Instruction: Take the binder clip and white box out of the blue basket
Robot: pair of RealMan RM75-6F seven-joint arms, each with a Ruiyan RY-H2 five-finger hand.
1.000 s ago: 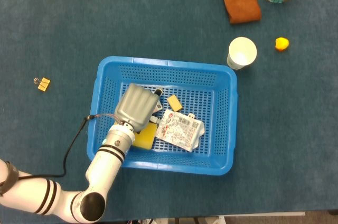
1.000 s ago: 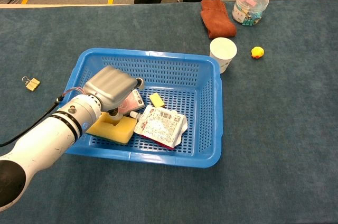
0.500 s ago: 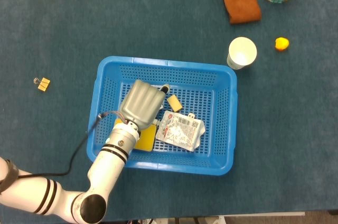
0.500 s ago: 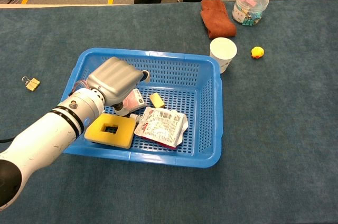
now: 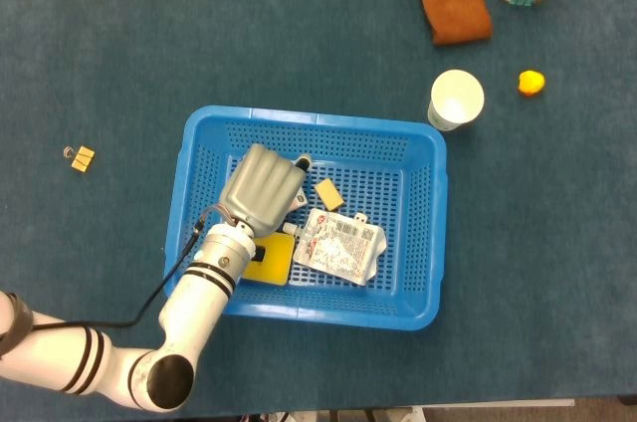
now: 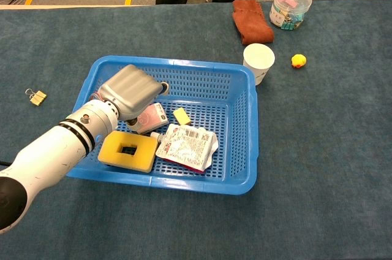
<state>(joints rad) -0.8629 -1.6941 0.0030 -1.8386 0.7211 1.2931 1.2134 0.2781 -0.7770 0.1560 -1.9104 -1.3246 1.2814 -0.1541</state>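
Head view: left hand (image 5: 264, 192) inside the blue perforated plastic basket (image 5: 413, 148).
Whether its fingers gripped anything could not be told. The white-and-pink box (image 6: 151, 117) lay just beneath them; the small gold binder clip (image 5: 80, 156) sat on the desk, well apart.

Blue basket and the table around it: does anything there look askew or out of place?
Inside the blue basket a crumpled white packet lies tilted, not flat. A binder clip lies alone on the table, far left of the basket. Nothing is spilled.
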